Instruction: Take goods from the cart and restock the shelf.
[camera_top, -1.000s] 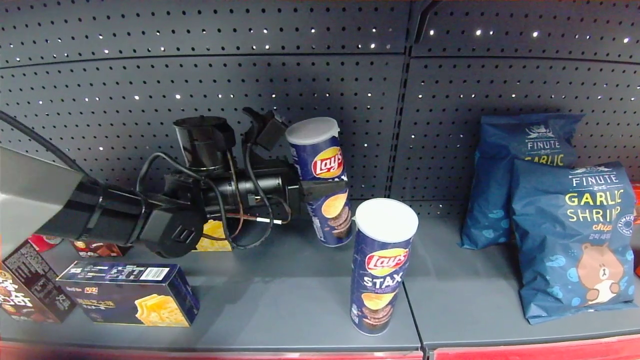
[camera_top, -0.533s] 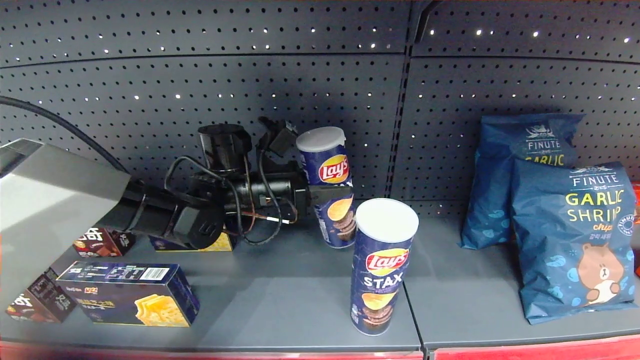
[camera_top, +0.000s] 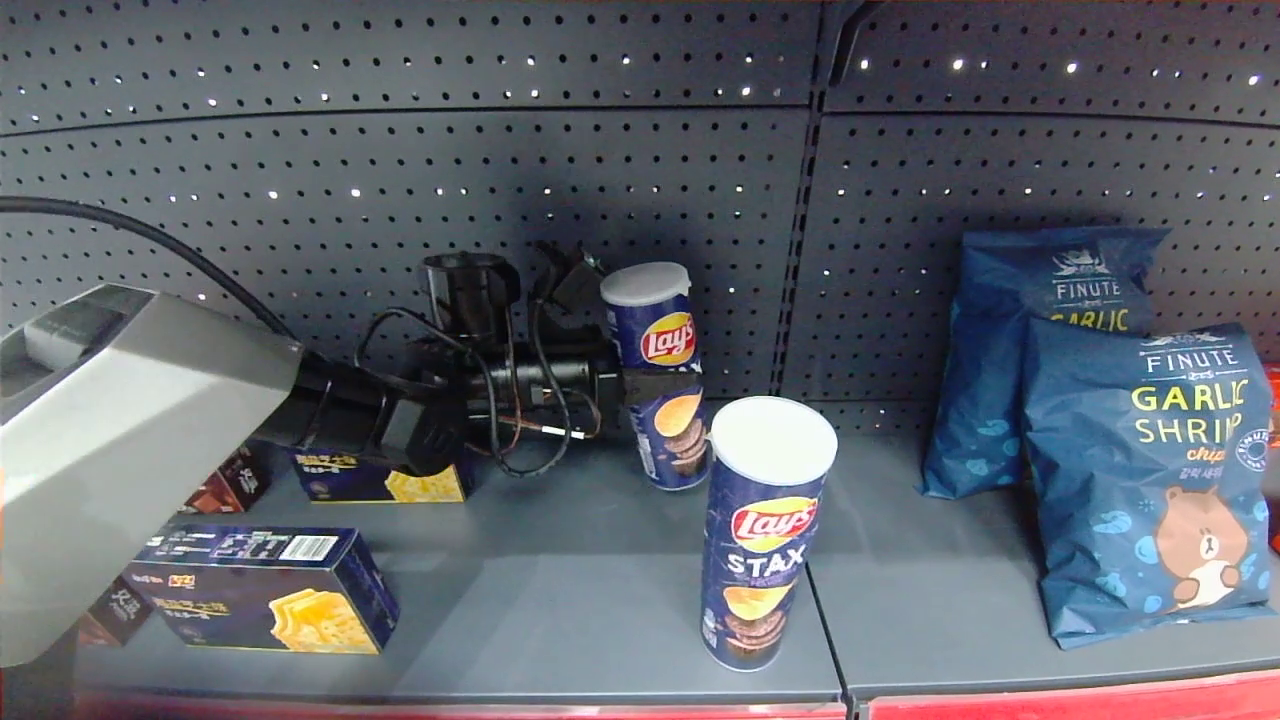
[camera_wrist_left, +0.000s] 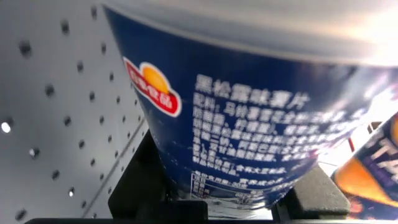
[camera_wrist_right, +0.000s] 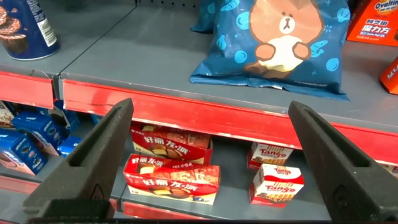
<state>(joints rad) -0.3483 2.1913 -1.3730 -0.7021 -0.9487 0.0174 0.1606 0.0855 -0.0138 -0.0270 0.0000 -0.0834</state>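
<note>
A blue chip can with a grey lid is held tilted just above the back of the grey shelf, close to the pegboard wall, and my left gripper is shut on its middle from the left side. In the left wrist view the same chip can is squeezed between the black fingers. A second blue chip can stands upright near the shelf's front edge, just right of the held one. My right gripper is open below the shelf's red front edge, holding nothing.
Dark blue cracker boxes lie at the front left and behind my arm. Two blue shrimp-chip bags lean at the right. The lower shelf holds red boxes. A bear-print bag lies above the red edge.
My left arm has carried the chip can deeper into the shelf and lower, toward the pegboard, until its base is just above the shelf surface. The front can has not moved.
</note>
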